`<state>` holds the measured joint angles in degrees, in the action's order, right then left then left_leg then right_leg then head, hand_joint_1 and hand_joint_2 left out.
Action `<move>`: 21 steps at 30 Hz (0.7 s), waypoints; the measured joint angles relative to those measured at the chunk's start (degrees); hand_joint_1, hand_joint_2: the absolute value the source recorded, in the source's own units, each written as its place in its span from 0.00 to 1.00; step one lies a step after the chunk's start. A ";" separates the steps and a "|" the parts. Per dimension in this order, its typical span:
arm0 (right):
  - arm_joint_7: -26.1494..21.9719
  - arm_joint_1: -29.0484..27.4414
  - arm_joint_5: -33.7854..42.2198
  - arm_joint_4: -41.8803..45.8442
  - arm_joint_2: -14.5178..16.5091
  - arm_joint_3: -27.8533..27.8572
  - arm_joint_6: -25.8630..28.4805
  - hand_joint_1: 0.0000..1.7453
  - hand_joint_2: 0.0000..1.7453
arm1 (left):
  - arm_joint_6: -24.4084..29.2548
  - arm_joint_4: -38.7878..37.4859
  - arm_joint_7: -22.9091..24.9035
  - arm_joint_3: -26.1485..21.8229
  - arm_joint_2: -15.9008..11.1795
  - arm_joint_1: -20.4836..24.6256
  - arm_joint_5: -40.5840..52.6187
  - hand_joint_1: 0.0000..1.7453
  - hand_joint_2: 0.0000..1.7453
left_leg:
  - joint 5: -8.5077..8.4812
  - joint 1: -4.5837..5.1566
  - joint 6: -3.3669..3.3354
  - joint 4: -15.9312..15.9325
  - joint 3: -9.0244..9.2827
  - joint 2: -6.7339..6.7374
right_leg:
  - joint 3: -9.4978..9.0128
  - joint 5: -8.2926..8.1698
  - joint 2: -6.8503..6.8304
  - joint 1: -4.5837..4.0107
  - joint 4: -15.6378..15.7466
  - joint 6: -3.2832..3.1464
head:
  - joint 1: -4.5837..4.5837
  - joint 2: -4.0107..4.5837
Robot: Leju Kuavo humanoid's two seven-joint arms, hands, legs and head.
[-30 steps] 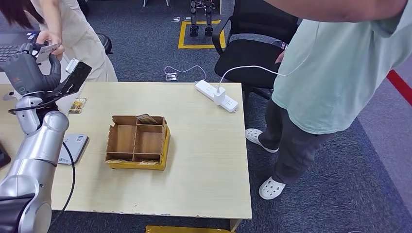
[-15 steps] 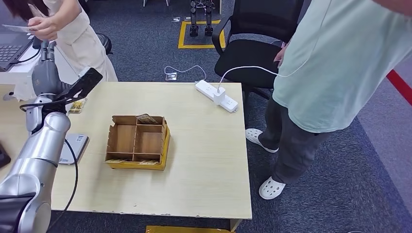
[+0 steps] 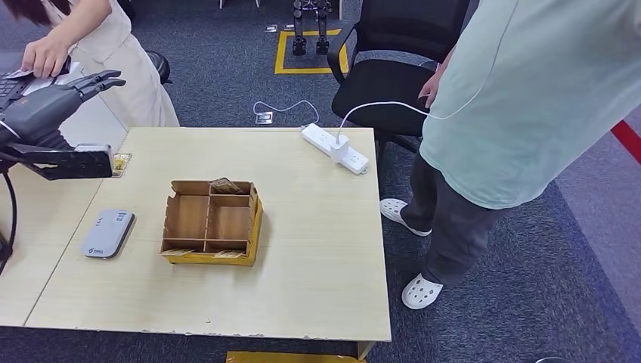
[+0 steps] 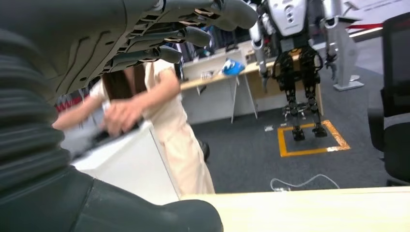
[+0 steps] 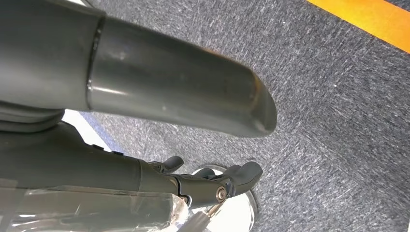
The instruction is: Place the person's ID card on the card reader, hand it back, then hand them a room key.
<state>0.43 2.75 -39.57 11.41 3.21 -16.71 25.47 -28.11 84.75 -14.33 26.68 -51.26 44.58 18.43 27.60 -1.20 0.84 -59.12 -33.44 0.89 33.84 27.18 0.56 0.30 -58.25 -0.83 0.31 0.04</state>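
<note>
Over table (image 3: 317,227), left robot hand (image 3: 57,98) raised, fingers spread.

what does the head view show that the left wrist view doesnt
Head view alone: the card reader lying on the table, the wooden divided box, the white power strip and a person in a green shirt standing at the right. Left wrist view alone: the upper body of a humanoid robot, with desks behind it. Both: the humanoid robot's legs on a yellow floor square, the left hand with fingers spread and nothing in it, the person in the cream dress, the table and the grey carpet.
</note>
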 joint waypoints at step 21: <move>0.40 -0.20 -0.02 -0.08 0.00 2.75 0.10 0.00 0.00 | 19.43 17.80 7.62 9.88 -11.40 -29.97 20.19 0.00 1.00 | 0.06 0.06 0.01 0.01 0.02 -0.03 | -0.01 0.02 -0.04 0.07 0.04 0.03 | -0.01 0.00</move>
<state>0.83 2.55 -39.59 11.33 3.21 -13.96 25.57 -8.68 102.55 -6.70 36.56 -62.65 14.61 38.63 27.66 -1.13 0.85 -59.12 -33.42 0.86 33.82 27.20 0.52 0.37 -58.22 -0.80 0.30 0.04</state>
